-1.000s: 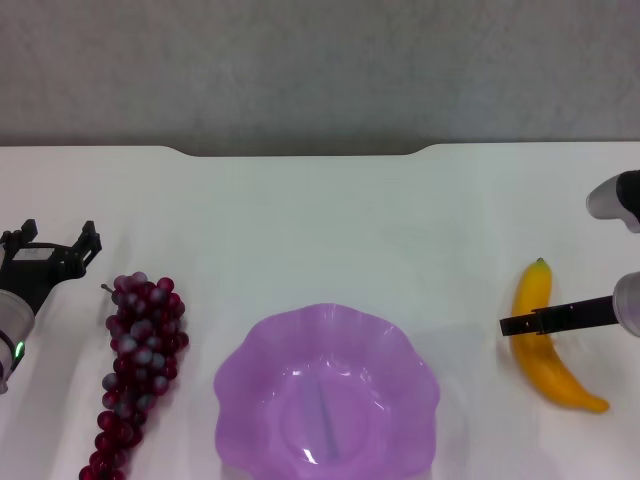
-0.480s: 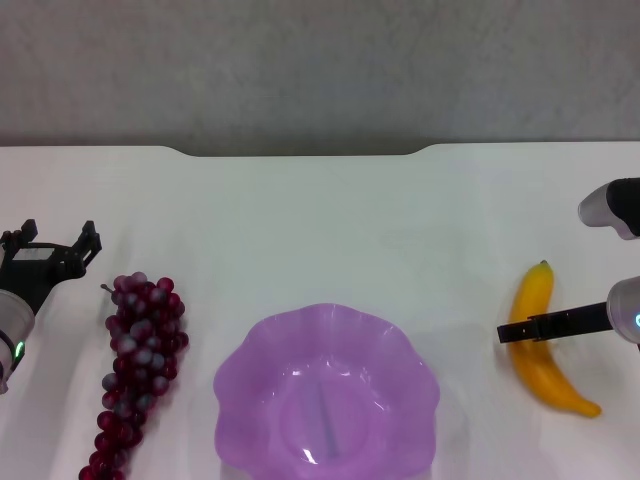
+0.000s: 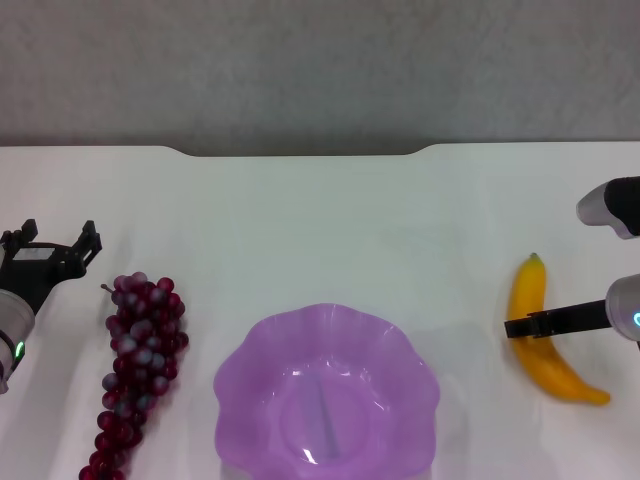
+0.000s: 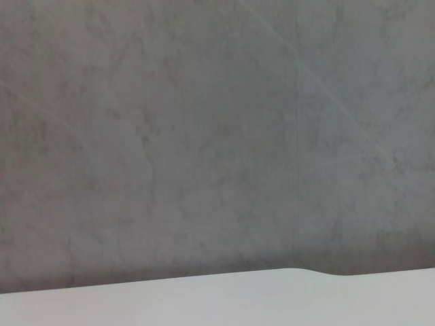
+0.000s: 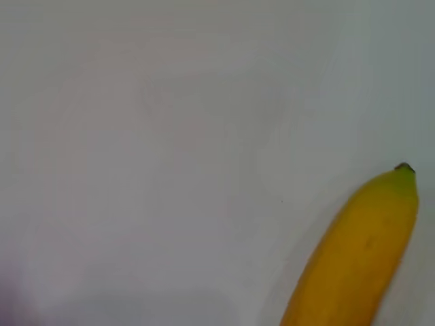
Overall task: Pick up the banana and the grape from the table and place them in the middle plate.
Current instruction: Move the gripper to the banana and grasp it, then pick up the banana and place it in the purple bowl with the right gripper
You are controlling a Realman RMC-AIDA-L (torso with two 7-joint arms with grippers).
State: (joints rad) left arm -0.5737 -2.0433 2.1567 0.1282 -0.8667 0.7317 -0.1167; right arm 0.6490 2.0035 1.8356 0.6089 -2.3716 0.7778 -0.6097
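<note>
Two end effectors show: the left one point(image 3: 52, 245), fingers apart, hangs beside the grapes point(image 3: 138, 365), whose lower end is cut off; the plate point(image 3: 327, 392) sits mid-counter point(image 3: 320, 220). Right, the banana point(image 3: 542, 330) has shifted slightly since a second ago. The right end effector point(image 3: 520, 326) crosses it; only one finger shows, so I cannot tell its opening.

White table point(image 3: 320, 220), plain, with a shallow notch cut in the far edge. Directly on it — three things in a loose row along the near side. Toward the left, a long bunch of dark red-purple grapes, the grape point(image 3: 137, 370), running lengthwise toward the near edge. In the middle, the middle plate point(image 3: 240, 375), translucent purple with a scalloped rim, well apart from the rest. Toward the right, the banana point(image 3: 530, 300), yellow, green-dark tip pointing to the far edge — curved.
</note>
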